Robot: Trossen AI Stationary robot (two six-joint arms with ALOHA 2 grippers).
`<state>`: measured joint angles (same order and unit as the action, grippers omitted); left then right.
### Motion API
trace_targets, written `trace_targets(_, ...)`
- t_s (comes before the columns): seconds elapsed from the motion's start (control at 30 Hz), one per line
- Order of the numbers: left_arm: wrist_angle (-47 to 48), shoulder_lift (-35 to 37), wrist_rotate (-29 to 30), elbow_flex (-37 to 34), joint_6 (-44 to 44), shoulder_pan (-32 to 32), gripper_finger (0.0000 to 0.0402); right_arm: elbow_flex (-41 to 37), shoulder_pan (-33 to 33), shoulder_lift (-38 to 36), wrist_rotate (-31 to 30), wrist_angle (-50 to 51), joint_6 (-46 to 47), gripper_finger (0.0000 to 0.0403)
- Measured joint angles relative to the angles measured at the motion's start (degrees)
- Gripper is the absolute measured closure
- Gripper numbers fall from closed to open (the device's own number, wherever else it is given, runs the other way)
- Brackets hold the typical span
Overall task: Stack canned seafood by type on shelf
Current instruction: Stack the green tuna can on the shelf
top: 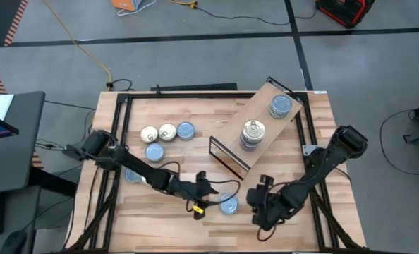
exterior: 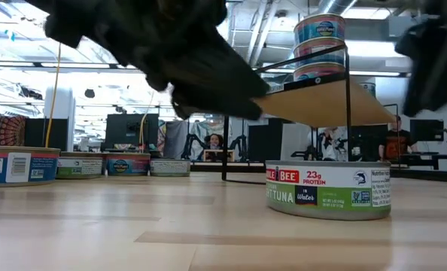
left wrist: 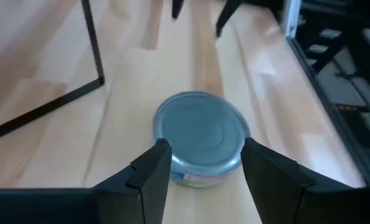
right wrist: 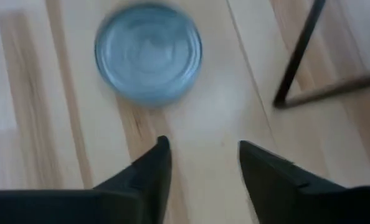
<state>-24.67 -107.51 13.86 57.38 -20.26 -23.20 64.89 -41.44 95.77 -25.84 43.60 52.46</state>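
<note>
The left gripper [left wrist: 200, 163] has its fingers spread above and short of a blue-lidded tuna tin [left wrist: 201, 138] near the tabletop's front edge, without clear contact. The right gripper [right wrist: 200, 163] has its fingers parted, empty. The label reads "23g PROTEIN", "TUNA in Water".

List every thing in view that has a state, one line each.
left pincer: open, fingers above and short of the blue-lid tin on the table.
right pincer: open, empty, short of that tin.
shelf: standing, carries two stacks.
gold-lid stack: upright on the shelf.
blue-lid stack: upright on the shelf.
</note>
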Motion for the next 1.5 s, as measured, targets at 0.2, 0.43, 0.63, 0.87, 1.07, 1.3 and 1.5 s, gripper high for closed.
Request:
trace_targets(0.2, 1.9, -6.2, 0.0, 6.4, 5.2, 0.4, 0.0232, -0.2, -3.8, 0.0, -3.9, 1.9, 5.4, 0.0155)
trace_targets(0.43, 5.0, -8.0, 2.6, 8.2, 10.7, 1.7, 0.0246, -0.2, -7.7, -0.5, -8.6, 4.3, 11.2, 0.0154)
trace_targets(0.63, 7.7, -7.9, 7.7, 7.9, 12.2, 1.7, 0.0268, -0.3, -9.2, -0.5, -11.7, 4.2, 12.5, 0.0154)
trace_targets(0.87, 9.8, -7.8, 7.0, 8.0, 9.0, 2.1, 0.0287, -0.3, -8.7, -0.5, -12.4, 3.7, 12.2, 0.0154)
trace_targets(1.07, 13.2, -7.6, -3.7, 8.1, 1.5, 4.9, 0.0323, -0.3, -8.0, -0.5, -12.5, 2.6, 11.6, 0.0154)
trace_targets(1.3, 14.7, -7.6, -10.2, 8.1, -0.1, 7.0, 0.0395, -0.3, -7.1, -0.5, -12.6, -3.4, 6.3, 0.0154)
trace_targets(1.5, 18.5, -7.8, -9.2, 8.0, -0.9, 8.3, 0.0401, -0.3, -6.4, -0.5, -12.5, -4.0, 5.2, 0.0154)
